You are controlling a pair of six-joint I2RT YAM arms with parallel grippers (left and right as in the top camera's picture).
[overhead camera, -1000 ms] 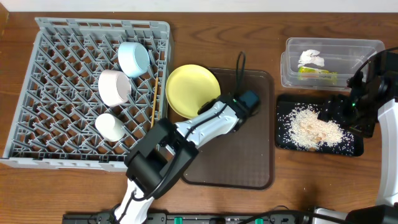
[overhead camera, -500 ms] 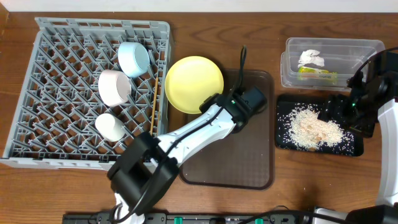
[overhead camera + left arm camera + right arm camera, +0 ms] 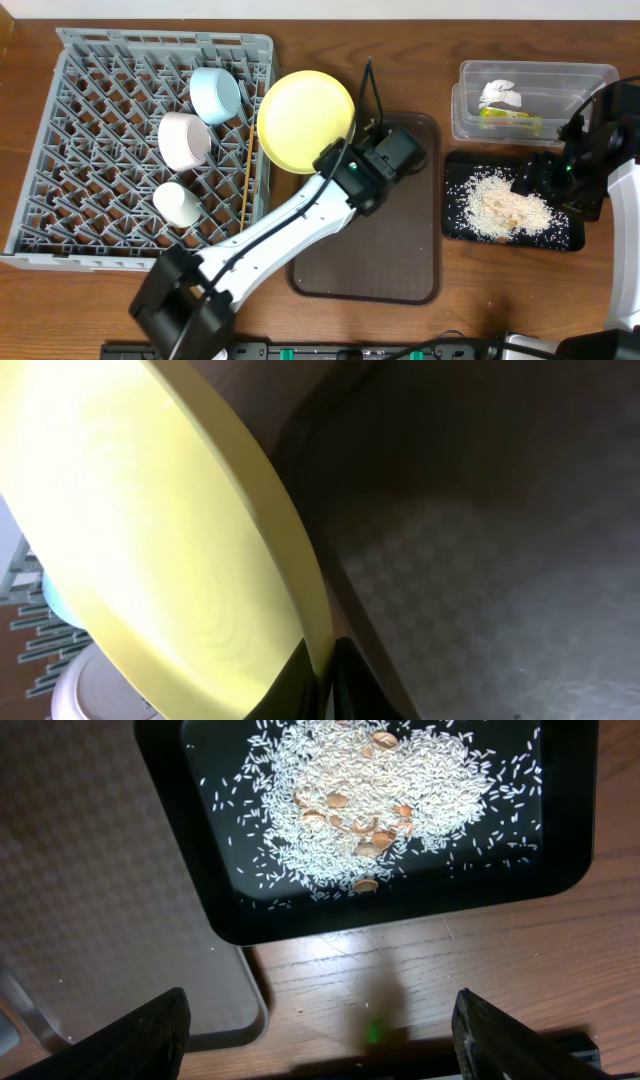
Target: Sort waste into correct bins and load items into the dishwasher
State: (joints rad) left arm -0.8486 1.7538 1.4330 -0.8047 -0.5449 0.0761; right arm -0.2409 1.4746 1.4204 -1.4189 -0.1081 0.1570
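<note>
My left gripper (image 3: 333, 158) is shut on the rim of the round yellow plate (image 3: 305, 121), held tilted above the gap between the grey dish rack (image 3: 60, 150) and the brown serving tray (image 3: 400, 250). In the left wrist view the plate (image 3: 150, 540) fills the left and my fingertips (image 3: 345, 680) pinch its edge. The rack holds a light blue bowl (image 3: 215, 94), a pale pink bowl (image 3: 184, 139), a small white cup (image 3: 177, 204) and wooden chopsticks (image 3: 247, 165). My right gripper (image 3: 320, 1030) is open, empty, above the table beside the black tray (image 3: 570, 840) of rice scraps (image 3: 370, 790).
The clear tub (image 3: 590, 75) at the back right holds a white tissue (image 3: 499, 94) and a green-and-orange wrapper (image 3: 505, 117). The black tray (image 3: 565, 235) sits in front of it. A black cable (image 3: 375, 95) rises behind my left wrist.
My left gripper has lifted the yellow plate off the serving tray and carried it back and left toward the rack, tilting it more upright. The right arm has not moved.
</note>
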